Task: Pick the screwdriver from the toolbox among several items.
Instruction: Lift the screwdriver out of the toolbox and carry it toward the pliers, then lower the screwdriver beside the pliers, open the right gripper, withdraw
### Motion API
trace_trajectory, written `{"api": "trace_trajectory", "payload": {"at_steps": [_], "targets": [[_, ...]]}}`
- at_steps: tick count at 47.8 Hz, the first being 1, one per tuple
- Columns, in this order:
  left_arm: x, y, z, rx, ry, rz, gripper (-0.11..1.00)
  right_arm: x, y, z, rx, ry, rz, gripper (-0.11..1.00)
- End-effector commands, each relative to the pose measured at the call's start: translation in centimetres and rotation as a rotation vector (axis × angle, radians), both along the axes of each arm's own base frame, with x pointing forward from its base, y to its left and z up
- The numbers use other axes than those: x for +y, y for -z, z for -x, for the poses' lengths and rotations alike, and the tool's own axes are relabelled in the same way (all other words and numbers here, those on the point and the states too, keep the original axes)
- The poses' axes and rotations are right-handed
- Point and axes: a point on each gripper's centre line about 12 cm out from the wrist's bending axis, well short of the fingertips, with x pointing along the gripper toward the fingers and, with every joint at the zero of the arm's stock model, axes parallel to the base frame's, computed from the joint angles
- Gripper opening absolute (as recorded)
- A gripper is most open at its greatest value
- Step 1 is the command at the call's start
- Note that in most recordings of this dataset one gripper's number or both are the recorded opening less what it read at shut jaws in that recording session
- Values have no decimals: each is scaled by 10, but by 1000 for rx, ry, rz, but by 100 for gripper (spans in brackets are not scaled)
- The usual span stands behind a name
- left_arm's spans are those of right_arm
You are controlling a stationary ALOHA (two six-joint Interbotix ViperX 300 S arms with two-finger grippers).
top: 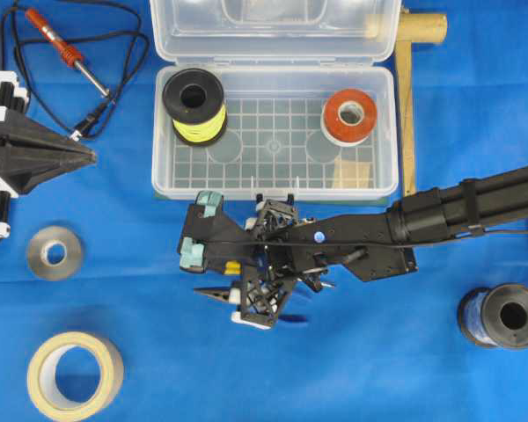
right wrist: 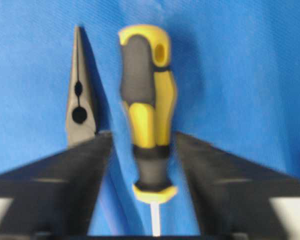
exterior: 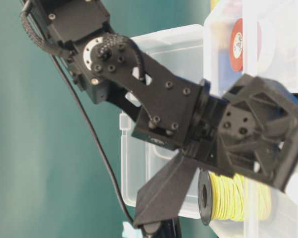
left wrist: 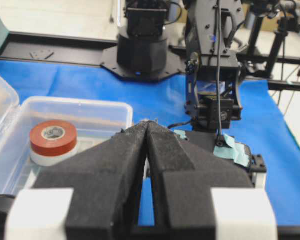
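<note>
The screwdriver (right wrist: 145, 100), with its yellow-and-black handle and thin silver shaft, lies on the blue cloth outside the toolbox (top: 163, 167). In the overhead view only a bit of its yellow (top: 233, 266) shows under the arm. My right gripper (right wrist: 142, 137) is open and straddles the handle, with blue cloth showing on both sides. Its place in the overhead view is just in front of the box (top: 220, 265). My left gripper (top: 84, 158) rests shut and empty at the far left, its tips (left wrist: 147, 125) pressed together.
Needle-nose pliers (right wrist: 80, 105) lie right beside the screwdriver. The open box holds a yellow wire spool (top: 194, 105) and red tape (top: 349, 114). A soldering iron (top: 66, 53), two tape rolls (top: 55, 252) (top: 75, 374), a dark spool (top: 502, 316) and a wooden bar (top: 409, 105) lie around.
</note>
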Motion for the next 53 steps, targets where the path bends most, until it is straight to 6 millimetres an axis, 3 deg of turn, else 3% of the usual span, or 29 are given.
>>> {"api": "trace_trajectory", "payload": {"at_steps": [1,5,13,22,39,53], "targets": [[0,-3,-1,-9,1,0,0,-1,-46,1,-68,-4,-4,69],[0,-4,-1,-12,1,0,0,-2,-72,12,-76,-18,20,82],[0,-5,0,-17,1,0,0,0,-135,36,-182,-67,88,76],[0,-6,0,-20,1,0,0,3,-188,74,-307,-129,163,76],[0,-5,1,-15,1,0,0,-18,-197,168,-464,-138,197,76],[0,-2,1,-9,1,0,0,-36,-176,243,-632,-181,182,76]]}}
